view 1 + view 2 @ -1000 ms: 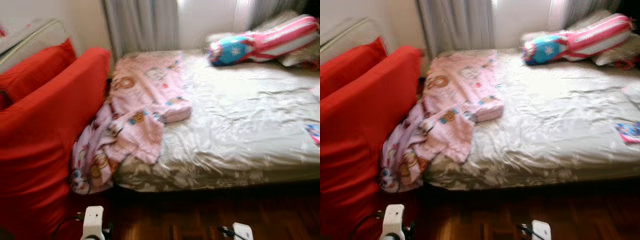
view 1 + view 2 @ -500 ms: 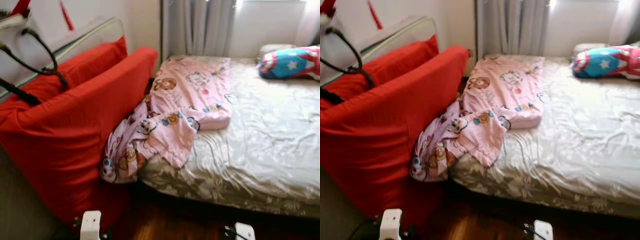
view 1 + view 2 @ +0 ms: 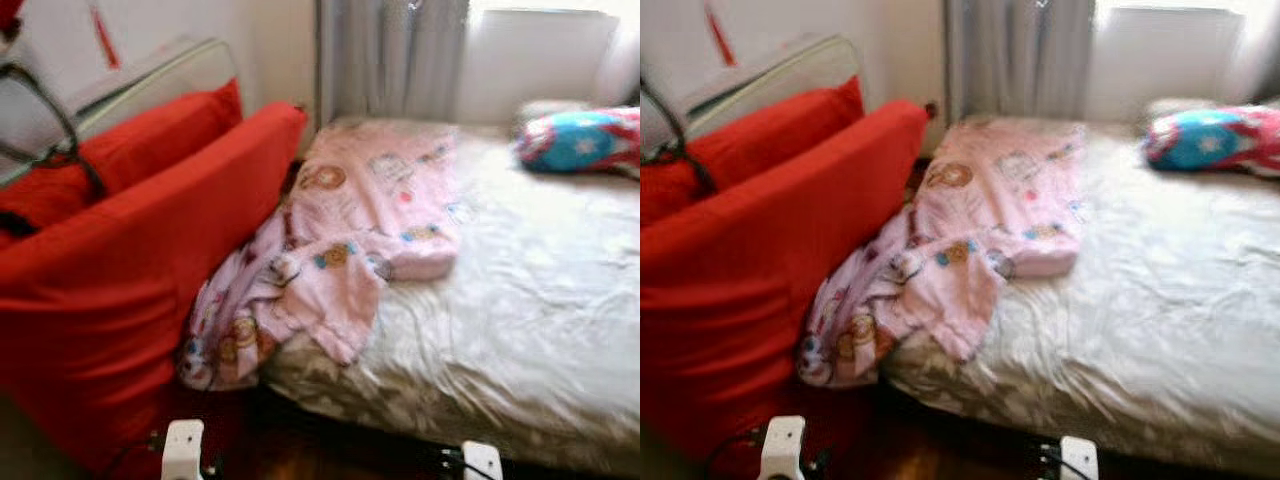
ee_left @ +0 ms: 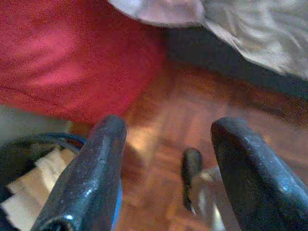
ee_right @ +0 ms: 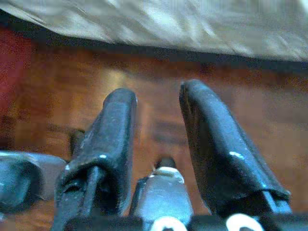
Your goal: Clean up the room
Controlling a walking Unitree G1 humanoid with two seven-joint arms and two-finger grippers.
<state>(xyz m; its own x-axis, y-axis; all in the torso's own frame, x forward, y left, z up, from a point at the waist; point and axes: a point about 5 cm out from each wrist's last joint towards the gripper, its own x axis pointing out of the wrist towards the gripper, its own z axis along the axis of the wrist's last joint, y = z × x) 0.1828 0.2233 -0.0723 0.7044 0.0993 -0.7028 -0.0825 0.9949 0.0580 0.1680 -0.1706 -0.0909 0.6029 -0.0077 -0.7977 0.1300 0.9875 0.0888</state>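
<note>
Two pincers hang low above the wooden floor [image 5: 159, 96], both released and holding nothing: the left pincer [image 4: 166, 178] near the red sofa [image 3: 130, 280], the right pincer [image 5: 159, 130] before the bed [image 3: 520, 300]. The pink cartoon blanket [image 3: 345, 240] lies ahead and leftward, its long axis running from far on the bed down to its near-left edge, spilling toward the sofa. I judge the left arm nearer.

Black two-fingered left claw [image 4: 166, 168] — glossy, rounded.
</note>
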